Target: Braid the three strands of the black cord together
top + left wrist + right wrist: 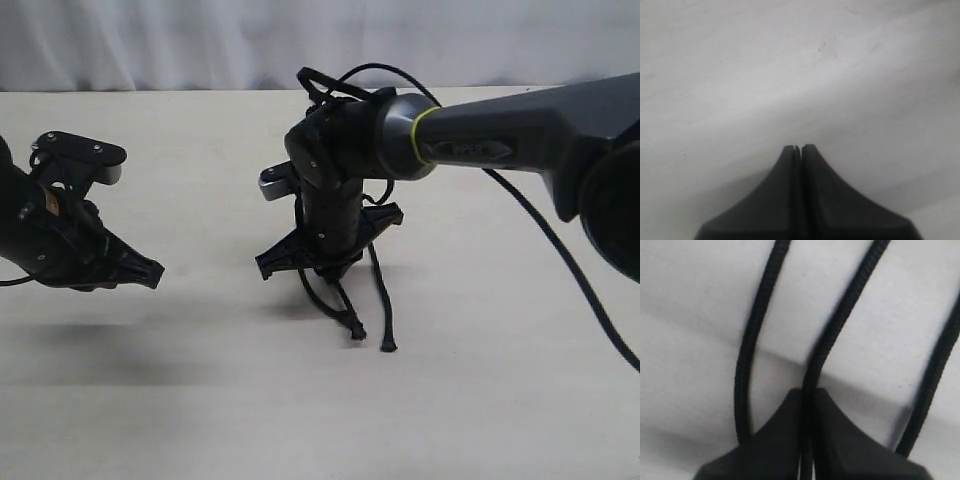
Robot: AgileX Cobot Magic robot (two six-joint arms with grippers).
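The black cord's strands [379, 298] hang from under my right gripper [336, 276], which points down at the table's middle; two knobbed tips [388, 346] rest on the tabletop. In the right wrist view my right gripper [808, 390] is shut on the middle strand [840, 320]. The other two strands run free, one [751, 335] on one side and one [936, 362] on the other. The cord's joined end is hidden behind the arm. My left gripper [152, 271] hovers far to the left, shut and holding nothing [799, 147].
The pale tabletop [200, 400] ends at a far edge below a white backdrop [150, 40]. The right arm's glossy cable [560, 250] droops across the right side, and the right arm [520, 130] reaches in from there.
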